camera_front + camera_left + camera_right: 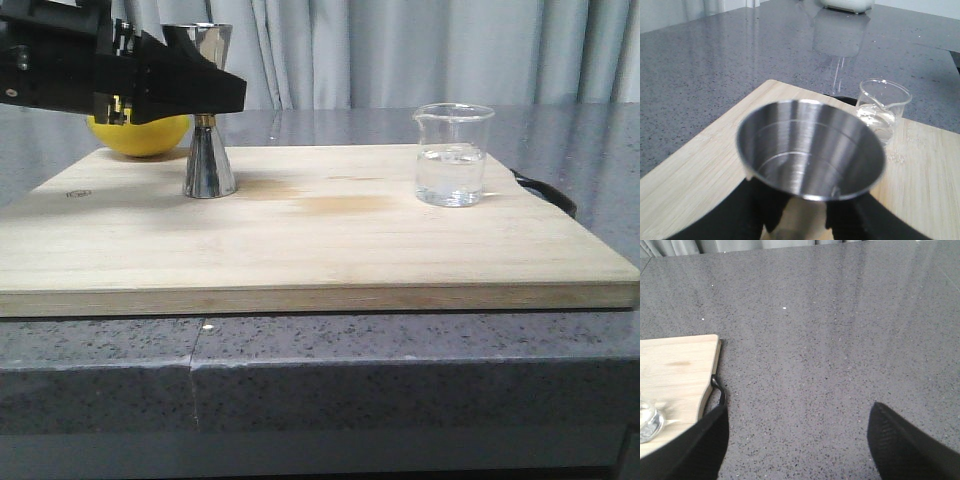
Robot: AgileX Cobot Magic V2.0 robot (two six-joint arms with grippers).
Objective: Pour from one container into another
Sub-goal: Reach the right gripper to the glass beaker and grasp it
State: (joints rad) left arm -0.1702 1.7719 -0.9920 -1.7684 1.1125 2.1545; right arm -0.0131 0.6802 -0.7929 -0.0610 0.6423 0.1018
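Here the beaker [453,155] stands upright on the wooden board [300,240], right of the metal cup [208,110], lip toward it. The left gripper [795,220] reaches level, fingers flanking the cup's waist; actual grip unclear. The right gripper [795,440] gapes wide over bare countertop [840,340].

left gripper [795,220] jaws closed; right gripper [797,440] jaws apart.

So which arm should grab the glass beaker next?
Probably the right. Its open gripper hovers over the counter just off the board's edge nearest the beaker. The left gripper is busy around the metal cup, across the board.
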